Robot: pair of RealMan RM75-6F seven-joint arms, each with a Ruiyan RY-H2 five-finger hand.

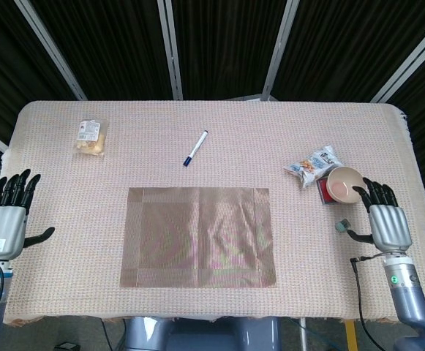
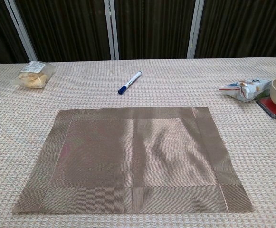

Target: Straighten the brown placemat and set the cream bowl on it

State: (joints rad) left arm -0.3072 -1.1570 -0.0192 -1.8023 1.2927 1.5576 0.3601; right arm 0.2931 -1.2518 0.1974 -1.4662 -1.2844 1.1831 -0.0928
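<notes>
I am holding my left hand (image 1: 6, 219) at the near left edge of the table (image 1: 219, 139), well apart from everything on it, fingers spread and pointing away from me, thumb out to the side, with nothing in it. My right hand (image 1: 385, 221) is hovering at the near right side, fingers also apart and empty, their tips reaching just up to the near rim of the cream bowl (image 1: 345, 183); from the head view I cannot tell whether they are touching it. Only the head view is showing my hands. Between them, in the near middle of the table, the brown placemat (image 1: 199, 237) is lying flat with its edges roughly square to the table's front, though a few soft wrinkles are showing across its centre in the chest view (image 2: 133, 159). Beside my right thumb a small grey-green block (image 1: 341, 226) is sitting on the cloth. The cream bowl is standing upright off to the right, well apart from the placemat, resting on a flat red thing (image 1: 323, 192) that is peeking out beneath it. Touching the bowl's far left side, a crinkled snack packet (image 1: 311, 164) is lying. Farther back, past the placemat's far edge, a blue-capped white pen (image 1: 195, 148) is lying at a slant, and at the far left a clear bag of pale food (image 1: 91, 137) is resting.
</notes>
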